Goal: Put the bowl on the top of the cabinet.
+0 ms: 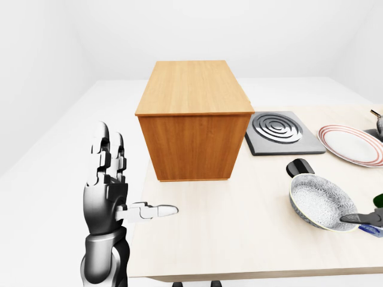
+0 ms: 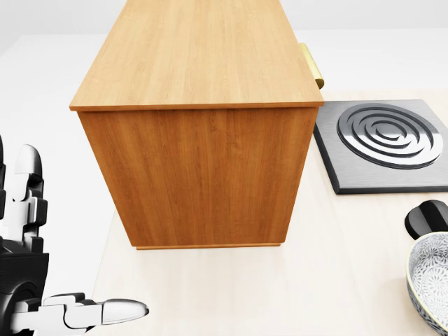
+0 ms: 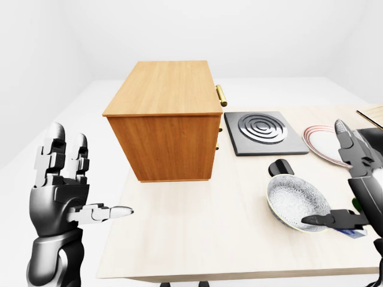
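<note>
The head view looks down close at the cabinet and shows only a slice of the bowl at its right edge, but the eye views show the whole desk. There the bowl sits on the desk, to the right of the cabinet and nearer than it, with nothing on the cabinet top. The right hand shows only in the eye views. Its fingers are spread apart, one finger points up and its thumb lies over the near rim of the bowl, but it does not close on it. The left hand is up at the left, off the desk edge, fingers apart and holding nothing. A black knob sits just past the bowl. Farther off are a burner beside the cabinet and a plate on its right. A gold handle sticks out of the cabinet's right side.
</note>
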